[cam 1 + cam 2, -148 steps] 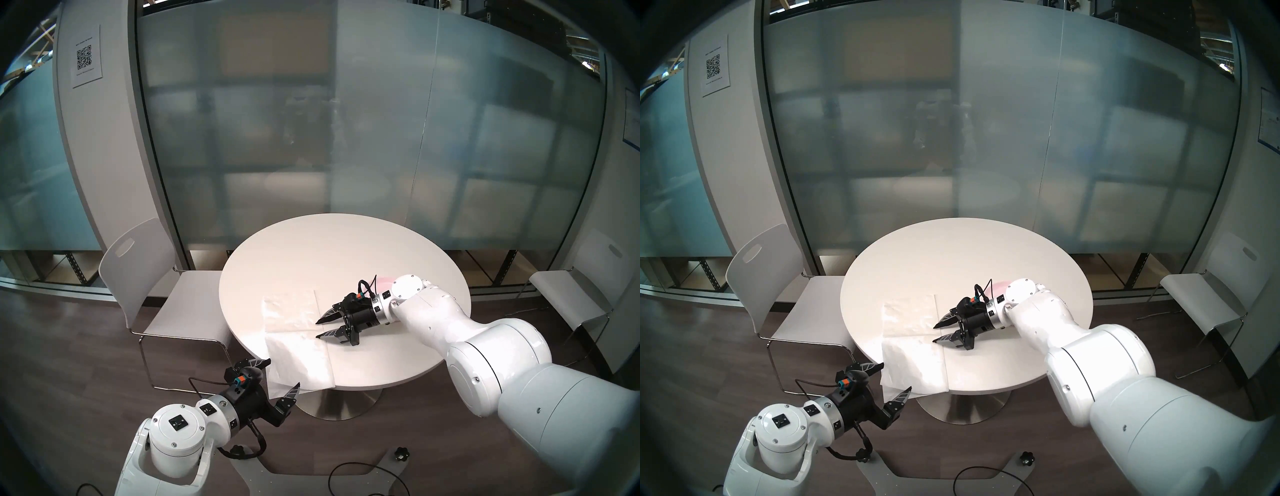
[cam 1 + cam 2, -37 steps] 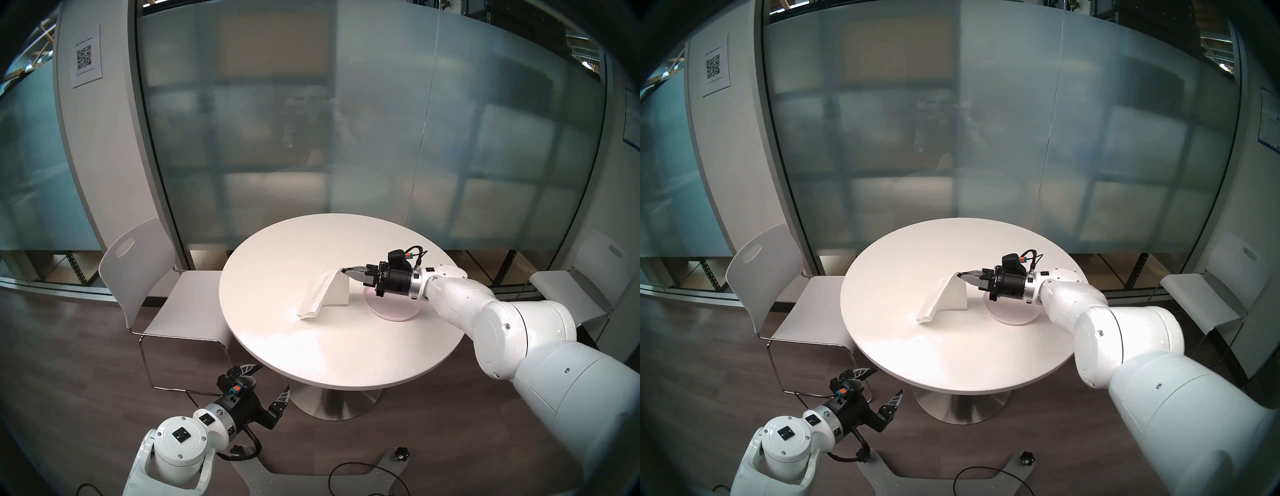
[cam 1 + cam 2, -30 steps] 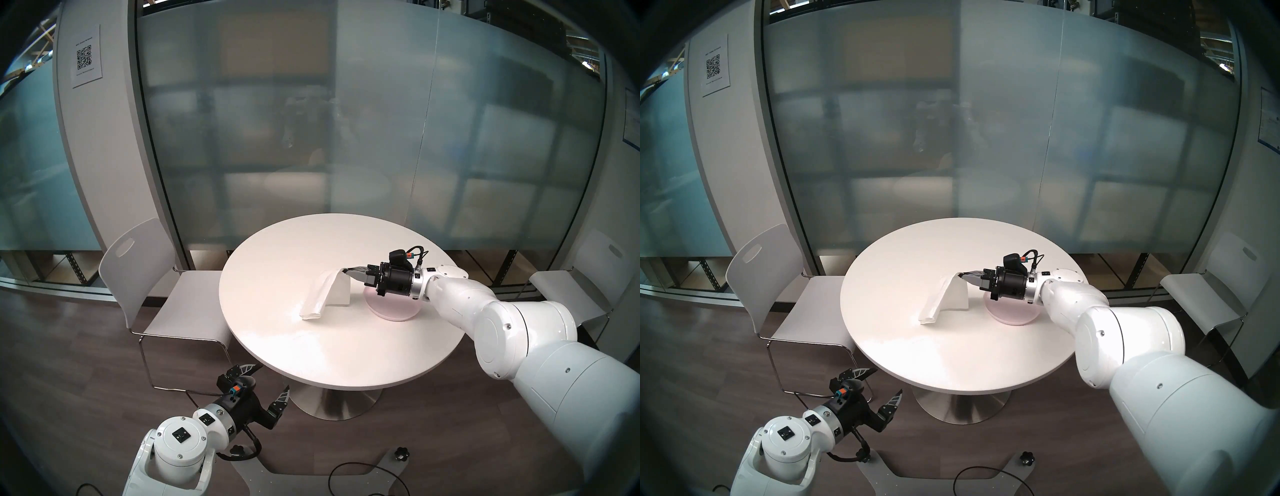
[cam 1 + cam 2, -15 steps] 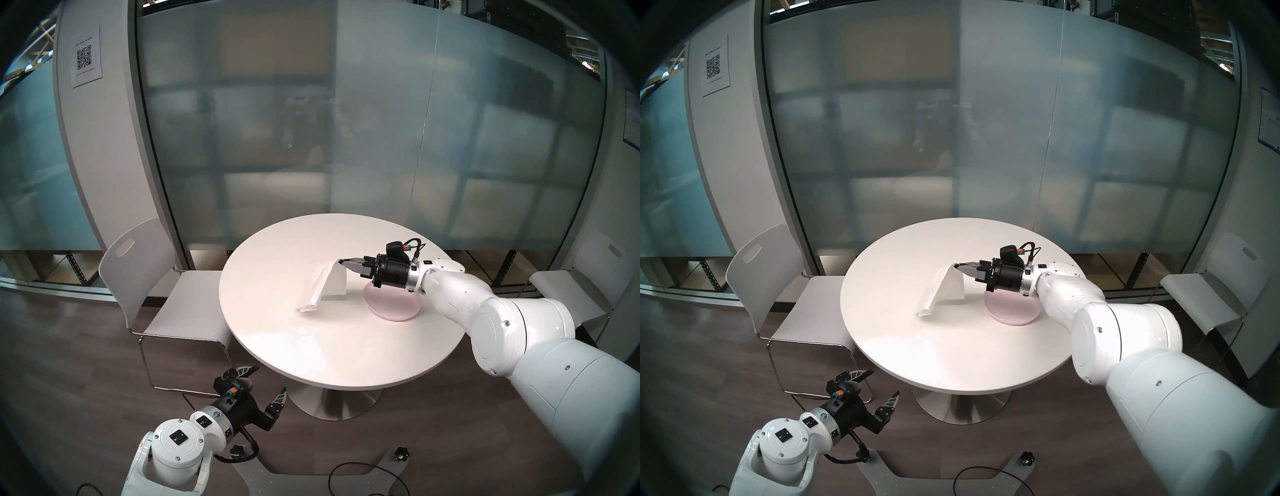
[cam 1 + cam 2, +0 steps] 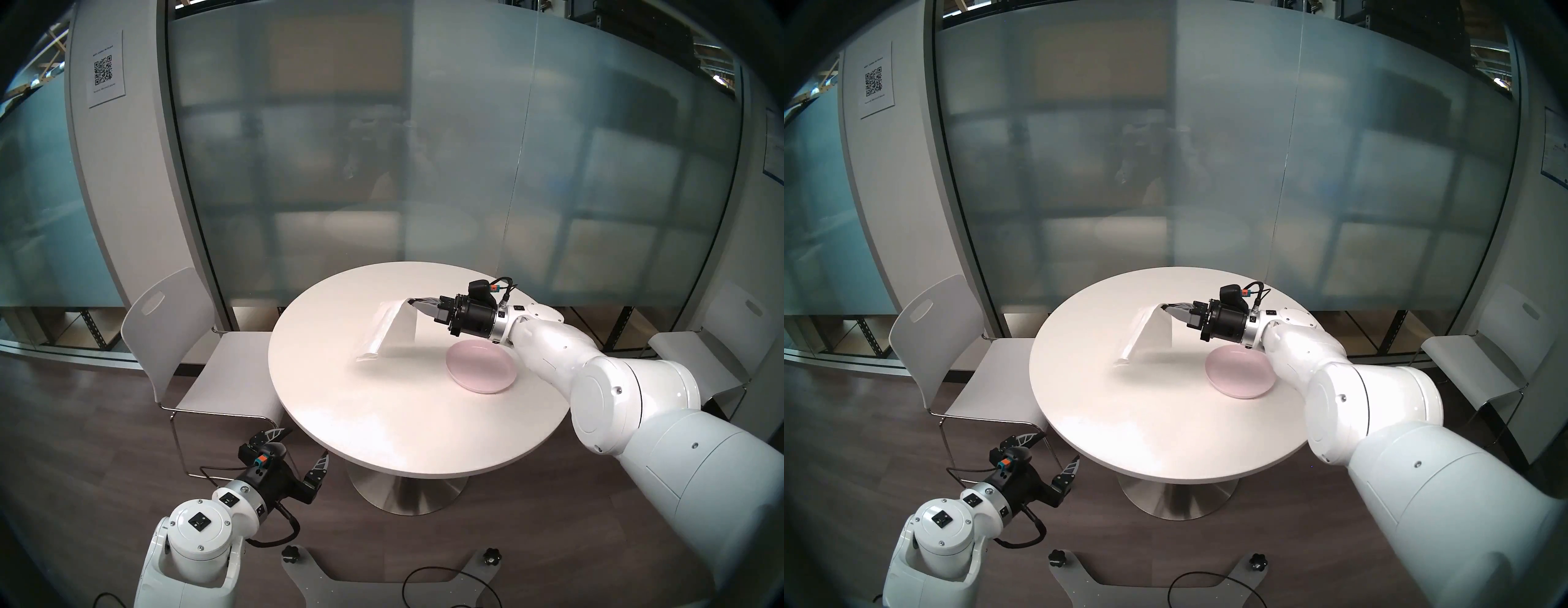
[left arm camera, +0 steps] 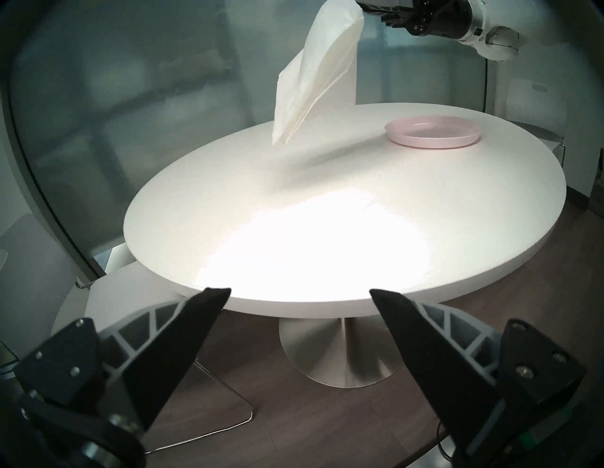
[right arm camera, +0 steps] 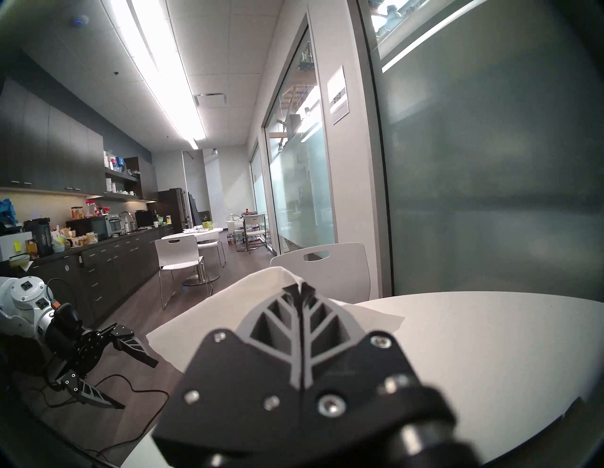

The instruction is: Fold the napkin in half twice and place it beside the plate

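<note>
Clearly the napkin (image 5: 392, 329) hangs folded from my right end effector (image 5: 413, 302), clear above the counter (image 5: 403, 420) and left of the pink plate (image 5: 481, 368); from the head views I cannot tell whether its lowest corner touches. My right fingers are pressed together on its top edge, which my wrist view mostly hides. My left end effector (image 5: 303, 446) is spread wide, empty, just off the counter's near edge.
</note>
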Motion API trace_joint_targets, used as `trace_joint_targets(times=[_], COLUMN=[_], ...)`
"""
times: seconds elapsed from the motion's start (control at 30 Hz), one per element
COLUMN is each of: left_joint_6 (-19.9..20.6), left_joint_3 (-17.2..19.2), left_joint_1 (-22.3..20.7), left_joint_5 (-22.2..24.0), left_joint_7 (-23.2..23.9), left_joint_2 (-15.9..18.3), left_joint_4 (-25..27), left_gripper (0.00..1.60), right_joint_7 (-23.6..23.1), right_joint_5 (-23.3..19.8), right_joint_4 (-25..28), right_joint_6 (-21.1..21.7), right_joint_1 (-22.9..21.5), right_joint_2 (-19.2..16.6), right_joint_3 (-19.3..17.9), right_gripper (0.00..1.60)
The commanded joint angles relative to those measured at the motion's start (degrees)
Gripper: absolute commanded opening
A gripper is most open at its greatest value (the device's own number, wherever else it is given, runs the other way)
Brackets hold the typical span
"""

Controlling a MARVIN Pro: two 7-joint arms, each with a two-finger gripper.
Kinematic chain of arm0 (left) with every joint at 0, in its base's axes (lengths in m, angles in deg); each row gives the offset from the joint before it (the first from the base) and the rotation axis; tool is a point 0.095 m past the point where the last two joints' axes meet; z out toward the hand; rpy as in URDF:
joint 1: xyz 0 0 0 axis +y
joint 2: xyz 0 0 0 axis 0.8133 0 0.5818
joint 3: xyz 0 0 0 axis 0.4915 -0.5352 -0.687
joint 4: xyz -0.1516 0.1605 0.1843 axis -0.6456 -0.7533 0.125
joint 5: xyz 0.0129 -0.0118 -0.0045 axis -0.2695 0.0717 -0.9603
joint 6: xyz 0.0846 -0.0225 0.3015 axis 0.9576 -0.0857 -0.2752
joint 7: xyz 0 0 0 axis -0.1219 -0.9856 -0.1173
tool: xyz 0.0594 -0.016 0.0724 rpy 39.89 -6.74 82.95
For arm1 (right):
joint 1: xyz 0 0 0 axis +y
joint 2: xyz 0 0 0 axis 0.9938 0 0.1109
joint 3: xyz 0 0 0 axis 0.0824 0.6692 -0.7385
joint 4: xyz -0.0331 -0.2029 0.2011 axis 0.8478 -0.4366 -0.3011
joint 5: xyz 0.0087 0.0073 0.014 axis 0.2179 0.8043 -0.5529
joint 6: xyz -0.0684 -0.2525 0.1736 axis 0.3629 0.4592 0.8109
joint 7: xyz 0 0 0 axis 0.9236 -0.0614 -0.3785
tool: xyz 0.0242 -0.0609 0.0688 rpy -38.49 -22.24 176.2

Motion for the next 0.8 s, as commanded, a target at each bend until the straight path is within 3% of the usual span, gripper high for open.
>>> trace_joint_targets(times=[0.0,0.77], left_joint_6=[-0.4,-0.7], left_joint_3=[0.6,0.3], left_joint_1=[-0.8,-0.3], left_joint_5=[0.6,1.3], left_joint_7=[-0.3,-0.9], left_joint_2=[-0.2,-1.0], left_joint_4=[1.1,-3.2], left_gripper=[1.60,1.60], right_joint_7=[0.0,0.0], right_joint_5=[-0.1,3.8], right_joint_4=[-0.6,-2.6], right_joint_6=[1.3,3.4], right_joint_1=[1.4,11.0], right_joint_2=[-0.1,0.1], right_joint_3=[0.4,5.0], right_gripper=[0.00,0.00])
